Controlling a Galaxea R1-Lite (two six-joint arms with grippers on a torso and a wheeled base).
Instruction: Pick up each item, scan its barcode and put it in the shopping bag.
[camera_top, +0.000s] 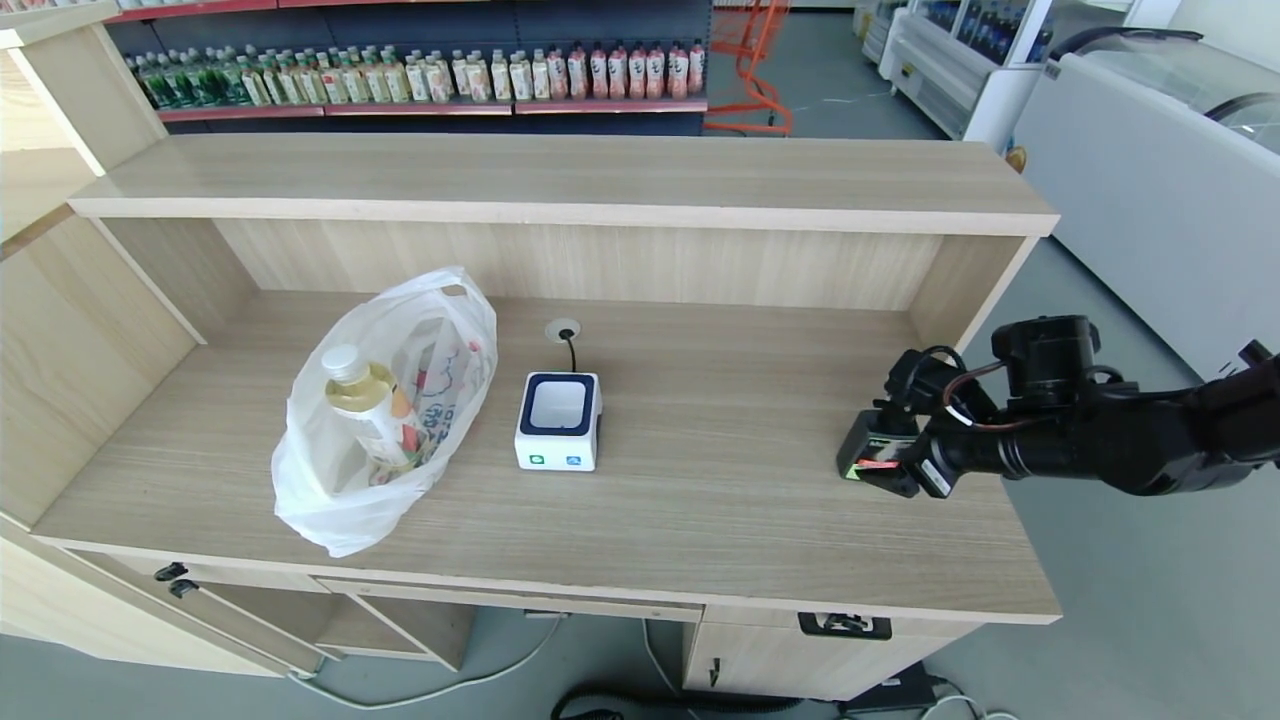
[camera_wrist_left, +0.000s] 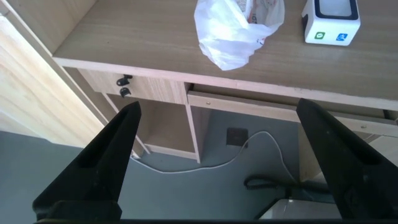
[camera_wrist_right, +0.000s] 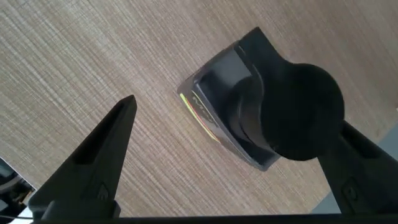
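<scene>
The item (camera_top: 866, 452), a small dark thing with a coloured stripe, lies on the counter (camera_top: 720, 500) at the right of the head view, at mid height. The right gripper (camera_wrist_right: 235, 115) is right at it, fingers spread wide. In the right wrist view the item sits in the gap between them with wood showing on both sides, though contact at the lower right cannot be ruled out. Its striped edge runs slantwise across the line between the fingers. A dark round shape covers part of it, so its long axis is hard to call.

The right arm is plainly the nearer. From the item, the scanner (camera_top: 558, 420) lies leftward at frame centre, and the bag (camera_top: 330, 505), already holding a bottle (camera_top: 362, 400), is further left.

The left wrist view shows the left gripper (camera_wrist_left: 217, 109), also spread, hanging below the counter's front edge, with the bag and scanner along the top of that frame
</scene>
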